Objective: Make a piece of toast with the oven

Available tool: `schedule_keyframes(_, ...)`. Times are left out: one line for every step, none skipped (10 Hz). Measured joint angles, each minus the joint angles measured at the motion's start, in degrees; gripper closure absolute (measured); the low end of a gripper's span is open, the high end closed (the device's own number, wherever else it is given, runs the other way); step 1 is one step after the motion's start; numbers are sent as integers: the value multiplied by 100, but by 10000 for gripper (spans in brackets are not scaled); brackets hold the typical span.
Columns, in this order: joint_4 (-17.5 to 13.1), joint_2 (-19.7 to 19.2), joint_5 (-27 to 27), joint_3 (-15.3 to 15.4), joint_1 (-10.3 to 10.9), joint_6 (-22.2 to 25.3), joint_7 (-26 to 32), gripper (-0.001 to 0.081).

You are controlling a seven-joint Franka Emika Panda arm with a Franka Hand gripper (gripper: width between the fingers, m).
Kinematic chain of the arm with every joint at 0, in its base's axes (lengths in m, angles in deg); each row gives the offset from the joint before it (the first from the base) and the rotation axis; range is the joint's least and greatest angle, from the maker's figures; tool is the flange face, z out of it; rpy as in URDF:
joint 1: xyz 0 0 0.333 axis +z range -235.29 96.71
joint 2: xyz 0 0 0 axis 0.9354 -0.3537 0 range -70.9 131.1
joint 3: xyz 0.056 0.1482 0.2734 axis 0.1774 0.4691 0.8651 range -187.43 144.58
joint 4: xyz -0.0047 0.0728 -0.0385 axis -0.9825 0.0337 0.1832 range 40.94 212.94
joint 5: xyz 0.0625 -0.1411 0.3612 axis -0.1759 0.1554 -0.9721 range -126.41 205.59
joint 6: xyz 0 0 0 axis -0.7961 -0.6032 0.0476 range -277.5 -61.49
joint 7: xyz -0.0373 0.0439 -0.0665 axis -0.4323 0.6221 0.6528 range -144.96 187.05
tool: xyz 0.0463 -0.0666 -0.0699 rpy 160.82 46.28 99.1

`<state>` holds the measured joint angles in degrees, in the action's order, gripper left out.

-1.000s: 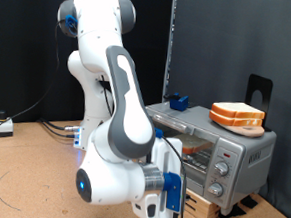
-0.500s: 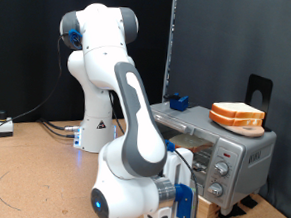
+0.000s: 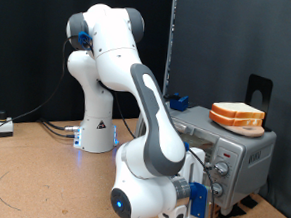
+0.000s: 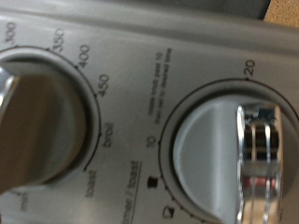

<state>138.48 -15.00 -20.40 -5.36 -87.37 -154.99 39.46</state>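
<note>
The silver-grey oven (image 3: 251, 154) stands at the exterior view's right. A stack of toast slices (image 3: 237, 116) lies on its roof. My gripper (image 3: 201, 199) is low in front of the oven, right at its knob panel (image 3: 221, 172). My arm hides most of the glass door. The wrist view is filled by the panel at very close range. It shows a temperature knob (image 4: 37, 131) marked 350, 400, 450, broil and toast. Beside it is a timer knob (image 4: 224, 163) with a chrome grip (image 4: 266, 159). No toast shows between my fingers.
A small blue block (image 3: 178, 100) sits on the oven's roof at its far end. The oven rests on a wooden base (image 3: 229, 208) on the brown table (image 3: 30, 181). Cables (image 3: 54, 128) lie by the robot's base. A black curtain hangs behind.
My hand has swung towards the exterior view's right, from in front of the oven door to the knob panel. The toast stack and the oven have not moved.
</note>
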Motion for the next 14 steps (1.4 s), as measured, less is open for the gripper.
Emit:
schedule_keyframes(-4, 1, -2, -1, 7, -19, 45, -3)
schedule_keyframes(-4, 0, -5, 0, 8, -40, 100, -3)
schedule_keyframes(-9, 0, -12, 0, 8, -54, 142, -3)
schedule_keyframes(-19, 0, -18, 1, 9, -60, 177, -3)
schedule_keyframes(-38, 0, -21, 3, 10, -62, 187, 30)
schedule_keyframes(-46, 0, -26, 7, 10, -62, 187, 167)
schedule_keyframes(-46, 0, -32, 15, 13, -63, 187, 304)
schedule_keyframes(-45, -8, -31, 17, 18, -112, 187, 304)
schedule_keyframes(-44, -40, -32, 16, 24, -196, 187, 493)
schedule_keyframes(-48, -77, -32, 16, 28, -264, 187, 493)
schedule_keyframes(-73, -134, -32, 16, 27, -294, 187, 632)
schedule_keyframes(-91, -152, -30, 16, 23, -274, 187, 717)
schedule_keyframes(-95, -152, -24, 17, 24, -271, 197, 717)
schedule_keyframes(-97, -153, -23, 17, 24, -269, 247, 716)
